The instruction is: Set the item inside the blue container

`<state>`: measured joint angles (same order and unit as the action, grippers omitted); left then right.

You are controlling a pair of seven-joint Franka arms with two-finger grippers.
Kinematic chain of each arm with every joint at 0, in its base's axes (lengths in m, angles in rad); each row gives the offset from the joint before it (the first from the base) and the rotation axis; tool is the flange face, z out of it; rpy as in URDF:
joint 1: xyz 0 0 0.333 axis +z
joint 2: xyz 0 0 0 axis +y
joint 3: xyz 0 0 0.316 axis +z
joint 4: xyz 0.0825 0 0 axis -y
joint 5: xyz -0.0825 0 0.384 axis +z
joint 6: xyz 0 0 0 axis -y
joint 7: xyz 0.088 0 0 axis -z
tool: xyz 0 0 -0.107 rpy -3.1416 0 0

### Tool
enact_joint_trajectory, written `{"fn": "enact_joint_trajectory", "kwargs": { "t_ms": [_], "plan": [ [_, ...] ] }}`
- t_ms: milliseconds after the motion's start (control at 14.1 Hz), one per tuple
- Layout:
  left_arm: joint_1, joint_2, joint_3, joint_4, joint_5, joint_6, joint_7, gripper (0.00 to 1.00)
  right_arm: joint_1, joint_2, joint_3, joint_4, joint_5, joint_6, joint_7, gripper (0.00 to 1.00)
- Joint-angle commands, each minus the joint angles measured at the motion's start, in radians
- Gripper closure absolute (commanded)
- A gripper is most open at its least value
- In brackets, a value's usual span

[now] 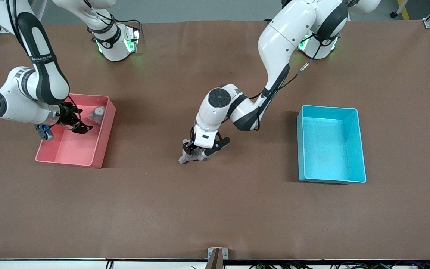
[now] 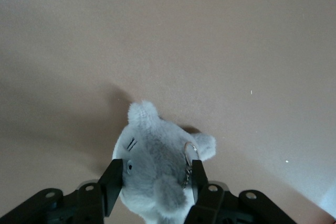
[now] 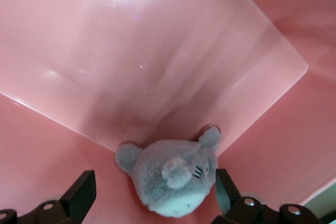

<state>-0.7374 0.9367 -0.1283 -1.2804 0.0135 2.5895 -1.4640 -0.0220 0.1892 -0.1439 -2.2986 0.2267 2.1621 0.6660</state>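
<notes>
The landmark is the blue container (image 1: pixel 331 144), an open-top cyan bin standing on the brown bench (image 1: pixel 215 209) toward the left arm's end. Nothing shows inside it.

Nearest the front camera among the handled things is a grey plush toy (image 1: pixel 189 156). It lies on the bench well apart from the blue container, toward the right arm's end of it and at about the same depth as the container's nearer half. The left claw (image 1: pixel 196 149) is down on this toy. In the left wrist view the two black fingers (image 2: pixel 111 182) stand one on each side of the toy's (image 2: pixel 152 171) body and touch its fur. The toy rests on the bench. A small metal keyring and chain (image 2: pixel 189 156) hangs at the toy's side, next to one finger. Two ears and a dark eye mark are visible.

Farther from the blue container, at the right arm's end of the bench, stands a pink bin (image 1: pixel 103 147) of the same shape. The right claw (image 1: pixel 78 125) hangs over its inside with the fingers spread wide and holding nothing. A second grey plush toy (image 1: pixel 96 113) lies in the bin's corner farthest from the front camera. In the right wrist view this toy (image 3: pixel 173 177) sits between the parted fingers (image 3: pixel 79 195), clear of both.
</notes>
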Motion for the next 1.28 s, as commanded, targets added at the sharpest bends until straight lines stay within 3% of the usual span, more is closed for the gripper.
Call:
{"fn": "enact_joint_trajectory", "kwargs": {
  "t_ms": [0, 142, 354, 425, 779, 992, 1204],
  "plan": [
    [-0.020, 0.013, 0.018, 0.021, -0.007, 0.000, -0.027, 0.45, -0.016, 0.016, 0.020, -0.025, 0.029, 0.012, 0.003, 0.00],
    [-0.036, 0.025, 0.018, 0.019, -0.006, 0.000, -0.027, 0.60, -0.016, 0.041, 0.021, -0.025, 0.029, 0.008, 0.003, 0.00],
    [-0.045, 0.020, 0.018, 0.010, -0.004, -0.005, -0.027, 0.94, -0.012, 0.070, 0.023, -0.025, 0.031, 0.005, 0.003, 0.00],
    [-0.045, 0.016, 0.018, 0.012, -0.006, -0.006, -0.027, 1.00, -0.010, 0.078, 0.023, -0.025, 0.031, 0.005, 0.003, 0.00],
    [-0.033, -0.027, 0.018, 0.009, 0.006, -0.031, -0.024, 1.00, -0.001, 0.090, 0.024, -0.024, 0.031, -0.008, 0.003, 0.08],
    [-0.019, -0.102, 0.035, 0.007, 0.008, -0.194, -0.022, 1.00, -0.001, 0.088, 0.024, -0.018, 0.031, -0.030, 0.000, 0.24],
    [0.027, -0.189, 0.035, -0.008, 0.010, -0.299, -0.016, 1.00, 0.000, 0.088, 0.024, 0.001, 0.031, -0.063, -0.003, 0.54]
  ]
}}
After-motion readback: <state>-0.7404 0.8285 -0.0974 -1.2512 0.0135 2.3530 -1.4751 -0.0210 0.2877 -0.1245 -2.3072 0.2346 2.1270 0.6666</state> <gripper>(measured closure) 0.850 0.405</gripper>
